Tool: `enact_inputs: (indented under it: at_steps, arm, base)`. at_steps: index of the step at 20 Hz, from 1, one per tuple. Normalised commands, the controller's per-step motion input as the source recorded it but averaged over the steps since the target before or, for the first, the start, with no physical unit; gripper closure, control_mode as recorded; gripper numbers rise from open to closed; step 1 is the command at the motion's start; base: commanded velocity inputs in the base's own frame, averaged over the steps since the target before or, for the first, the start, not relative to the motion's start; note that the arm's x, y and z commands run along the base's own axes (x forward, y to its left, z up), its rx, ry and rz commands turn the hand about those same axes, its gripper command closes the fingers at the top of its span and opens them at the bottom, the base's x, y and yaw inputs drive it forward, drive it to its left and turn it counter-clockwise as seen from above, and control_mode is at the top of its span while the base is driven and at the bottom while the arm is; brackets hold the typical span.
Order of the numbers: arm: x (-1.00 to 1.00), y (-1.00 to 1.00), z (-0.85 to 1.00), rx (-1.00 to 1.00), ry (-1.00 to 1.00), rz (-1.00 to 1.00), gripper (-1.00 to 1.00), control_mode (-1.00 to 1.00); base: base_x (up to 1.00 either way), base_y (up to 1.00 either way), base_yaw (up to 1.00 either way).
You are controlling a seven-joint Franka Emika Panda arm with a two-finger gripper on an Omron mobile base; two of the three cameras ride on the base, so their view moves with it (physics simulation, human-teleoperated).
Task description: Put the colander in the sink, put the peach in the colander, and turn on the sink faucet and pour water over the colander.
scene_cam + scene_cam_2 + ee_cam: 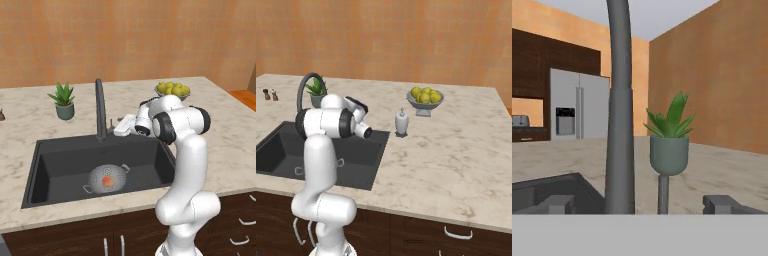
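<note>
Facing the sink faucet (619, 100) squarely, the end effector (639, 204) is hanging released, fingertips spread with the slim upright lever (663, 192) standing between them, slightly right of centre, just ahead. The spout's column is rising immediately left of that lever. Below the end effector, the peach (106, 180) is sitting inside the colander (105, 178) in the sink (55, 160).

The claw (634, 205) sits low at the sink's (50, 155) back edge with its fingers spread wide. Between them, close ahead, rise the sink faucet (619, 125) and its thin upright lever (662, 192), blocking a straight advance. A potted plant (669, 145) stands on the bench (30, 110) behind the lever. The basin's left half is open; the colander (106, 178) occupies its front middle.
</note>
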Motion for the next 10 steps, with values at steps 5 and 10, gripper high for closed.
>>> enact_inputs:
  at_steps: [5, 10]
  arm:
    - [0.37, 0.06, -0.01, 0.00, 0.00, -0.01, -1.00, -1.00]
    - [0.31, 0.13, 0.00, 0.00, 0.00, -0.01, -1.00, -1.00]
  base:
    - [0.00, 0.00, 0.00]
    - [0.00, 0.00, 0.00]
